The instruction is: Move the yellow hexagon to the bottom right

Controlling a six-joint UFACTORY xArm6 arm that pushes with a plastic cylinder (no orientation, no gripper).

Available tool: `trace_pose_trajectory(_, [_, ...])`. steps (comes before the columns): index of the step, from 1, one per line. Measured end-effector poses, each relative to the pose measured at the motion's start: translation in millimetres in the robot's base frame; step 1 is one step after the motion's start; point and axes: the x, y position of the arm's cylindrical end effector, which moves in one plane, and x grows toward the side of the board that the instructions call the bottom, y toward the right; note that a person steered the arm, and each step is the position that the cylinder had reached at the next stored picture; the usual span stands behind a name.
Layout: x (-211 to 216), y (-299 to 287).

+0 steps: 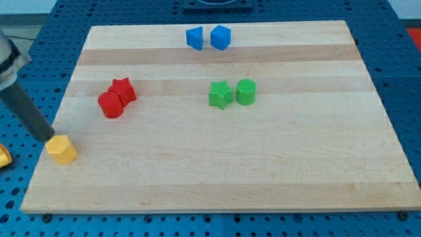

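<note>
yellow hexagon (62,150): near-left edge of the board (263,171), just inside it

my tip (50,137): touching its far-left side

pincer: none, bare rod

handling: probably light, rigid, slidey; shove its left face, centred, or it'll spin

No legible text, labels, brands, numbers or signs on the wooden board (217,171), blocks or surrounding surface.
</note>
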Motion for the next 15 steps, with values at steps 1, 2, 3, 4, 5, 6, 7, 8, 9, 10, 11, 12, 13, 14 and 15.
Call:
trace_pose_trajectory(1, [16, 35])
trace_pose_trajectory(2, [24, 75])
trace_pose_trajectory(3, [45, 40])
trace_pose_trajectory(4, [50, 71])
trace_pose_trajectory(5, [50, 147])
trace_pose_trajectory(6, [62, 90])
trace_pose_trajectory(7, [87, 45])
trace_pose_trajectory(8, [113, 97])
trace_pose_trajectory(9, [77, 164])
trace_pose_trajectory(10, [47, 206])
trace_pose_trajectory(11, [56, 142])
trace_pose_trajectory(12, [32, 161])
trace_pose_trajectory(13, [-2, 200])
trace_pose_trajectory(14, [-9, 242])
trace_pose_trajectory(15, [9, 338])
